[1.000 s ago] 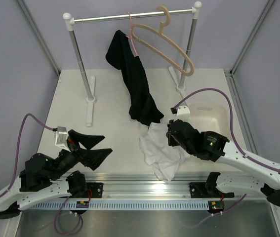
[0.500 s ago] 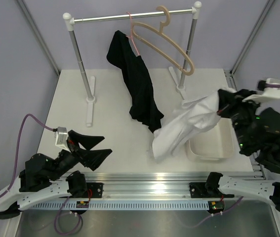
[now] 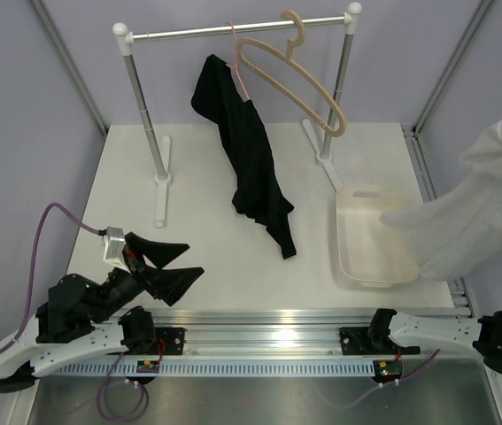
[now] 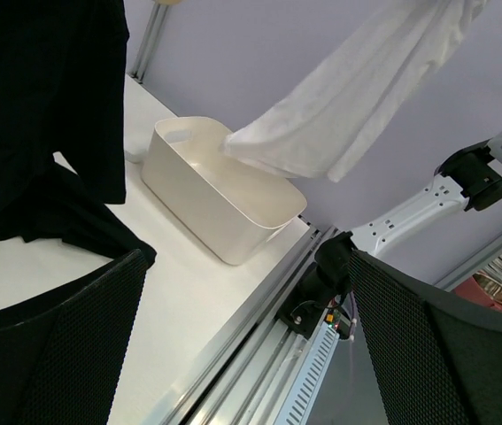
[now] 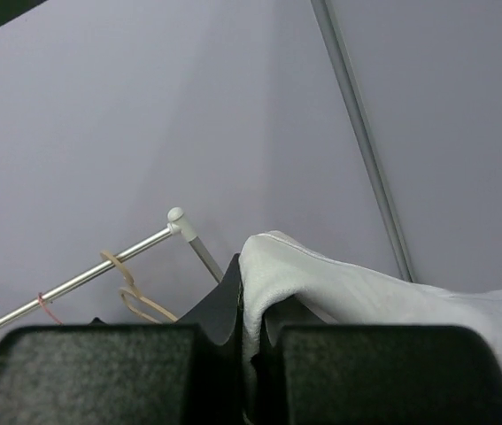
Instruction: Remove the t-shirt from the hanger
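one fold pinched in the right gripper (image 5: pixel 252 305) holds the t-shirt (image 3: pixel 476 217) high over the tub (image 3: pixel 357 266), well apart from the bare hanger (image 3: pixel 297 84); if it slips the cloth could land outside the rim, and the wide-open left gripper (image 3: pixel 187 259) sits too far to help.

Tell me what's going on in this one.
The right pincer is shut on the white t-shirt and holds it high at the table's right edge, with the shirt's lower end hanging above the bin. The wooden hanger hangs bare on the rail, beside a black garment. The left pincer is open and empty, low at the near left.
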Robot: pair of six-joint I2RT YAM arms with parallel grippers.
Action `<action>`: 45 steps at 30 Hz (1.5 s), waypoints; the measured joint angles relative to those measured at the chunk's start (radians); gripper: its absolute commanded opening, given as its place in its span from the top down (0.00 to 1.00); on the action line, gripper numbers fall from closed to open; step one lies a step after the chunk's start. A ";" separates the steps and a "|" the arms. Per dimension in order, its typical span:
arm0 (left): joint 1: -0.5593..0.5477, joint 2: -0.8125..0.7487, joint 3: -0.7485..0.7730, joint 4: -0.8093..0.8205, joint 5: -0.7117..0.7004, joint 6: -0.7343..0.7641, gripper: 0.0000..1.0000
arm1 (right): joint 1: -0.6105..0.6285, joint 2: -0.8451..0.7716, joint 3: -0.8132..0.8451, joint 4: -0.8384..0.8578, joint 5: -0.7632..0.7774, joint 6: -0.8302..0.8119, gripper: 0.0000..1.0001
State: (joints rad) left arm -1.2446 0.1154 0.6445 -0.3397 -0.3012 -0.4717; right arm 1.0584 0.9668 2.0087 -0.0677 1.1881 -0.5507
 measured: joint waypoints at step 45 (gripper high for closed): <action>0.000 0.077 -0.092 0.156 0.116 -0.009 0.01 | -0.421 -0.093 -0.727 -0.290 -0.346 0.554 1.00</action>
State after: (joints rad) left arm -1.2442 0.1928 0.5529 -0.1837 -0.1856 -0.4805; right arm 0.6376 0.8734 1.2812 -0.3576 0.8421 0.0032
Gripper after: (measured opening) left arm 0.987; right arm 0.034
